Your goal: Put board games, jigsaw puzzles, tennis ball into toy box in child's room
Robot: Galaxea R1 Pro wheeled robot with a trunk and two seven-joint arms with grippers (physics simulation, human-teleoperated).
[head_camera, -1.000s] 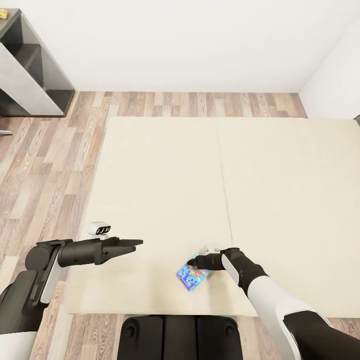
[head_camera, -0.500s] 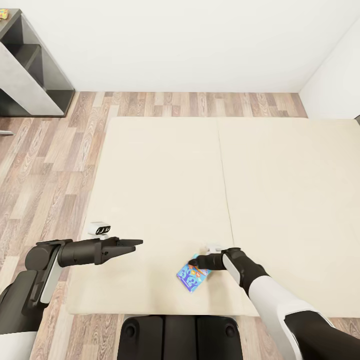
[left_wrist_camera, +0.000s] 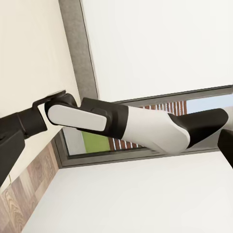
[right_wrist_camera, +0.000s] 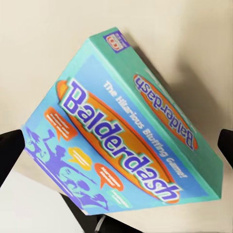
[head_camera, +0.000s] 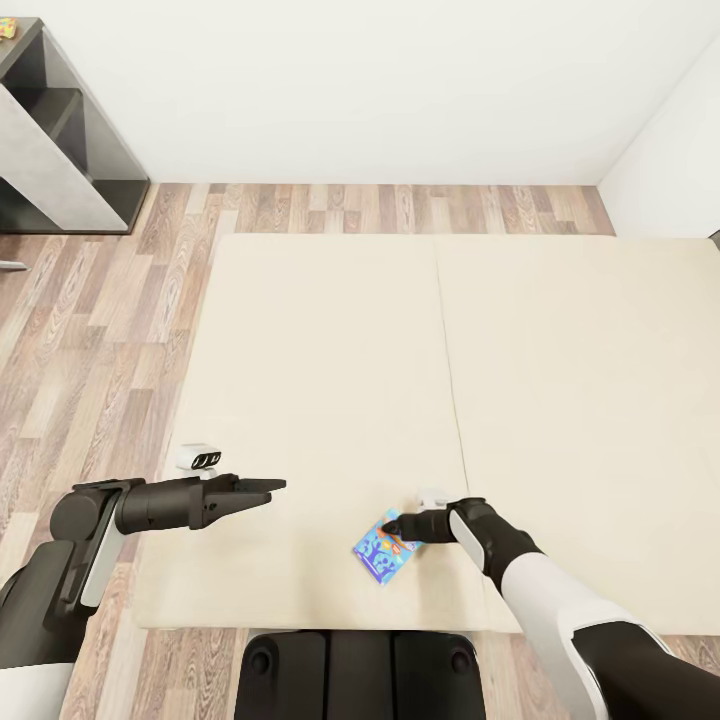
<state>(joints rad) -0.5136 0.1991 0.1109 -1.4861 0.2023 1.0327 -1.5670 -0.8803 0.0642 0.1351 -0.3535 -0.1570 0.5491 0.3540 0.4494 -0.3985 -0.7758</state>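
One board game [head_camera: 381,550], a teal-and-blue box printed "Balderdash" [right_wrist_camera: 121,141], lies at an angle on the cream bed [head_camera: 330,380] near its front edge. My right gripper [head_camera: 393,526] is open and right over the box's far corner. In the right wrist view, one dark fingertip [right_wrist_camera: 9,153] sits beside each end of the box. My left gripper [head_camera: 268,488] hovers open over the bed's front left part, pointing right, with nothing in it. The toy box, table, jigsaw puzzles and tennis ball are out of view.
A dark grey shelf unit [head_camera: 70,140] stands on the wood-plank floor [head_camera: 90,330] at the back left, against the white wall. My base [head_camera: 360,670] is at the bed's front edge. My right arm [left_wrist_camera: 126,124] crosses the left wrist view in front of a window.
My right arm has drawn back slightly toward me and to the right. The board game has barely shifted, and the left arm is still.
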